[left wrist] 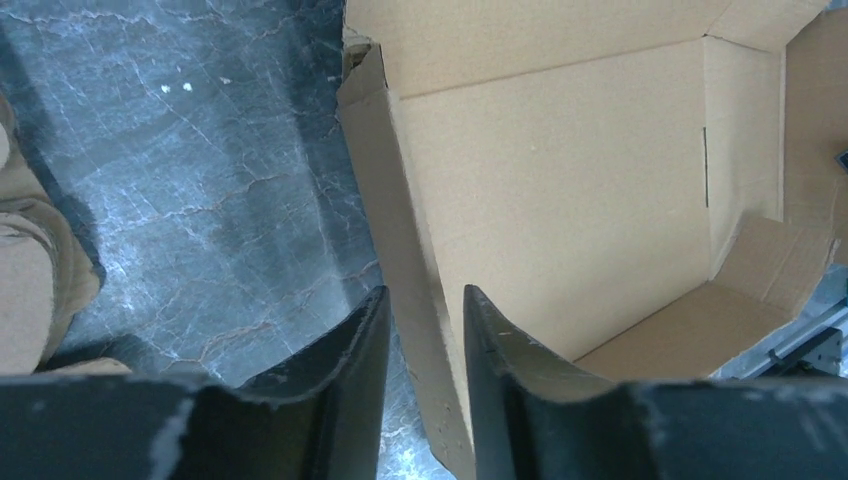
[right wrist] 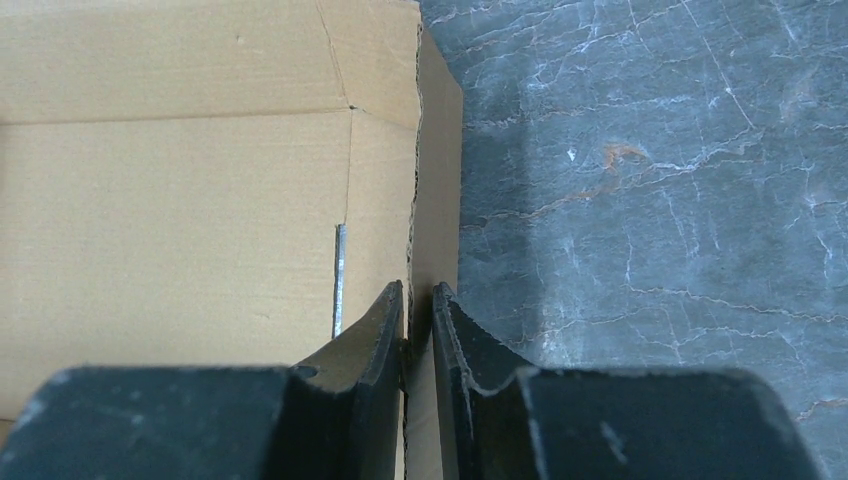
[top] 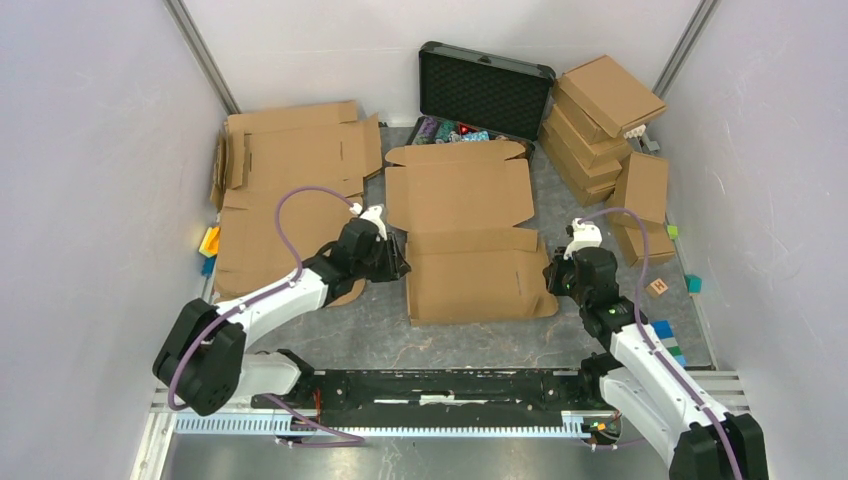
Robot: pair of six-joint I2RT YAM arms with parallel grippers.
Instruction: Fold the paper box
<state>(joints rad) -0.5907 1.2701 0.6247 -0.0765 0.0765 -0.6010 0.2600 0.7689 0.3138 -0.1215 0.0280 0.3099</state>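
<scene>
The paper box (top: 470, 230) is a brown die-cut cardboard sheet lying in the middle of the table, its near half partly folded up. My left gripper (top: 400, 262) is at its left side wall. In the left wrist view the fingers (left wrist: 425, 292) straddle that raised wall (left wrist: 385, 190): the inner finger lies against it, and floor shows between the wall and the outer finger. My right gripper (top: 553, 278) is at the right side wall. In the right wrist view its jaws (right wrist: 417, 287) are slightly open around the thin upright wall (right wrist: 438, 150), with the box floor (right wrist: 180, 200) to the left.
A black foam-lined case (top: 487, 90) with colourful chips (top: 450, 132) stands open behind the box. Folded cardboard boxes (top: 600, 125) are stacked at the back right. Flat cardboard sheets (top: 290, 170) lie at the left. Small coloured blocks (top: 665, 330) sit near the right wall.
</scene>
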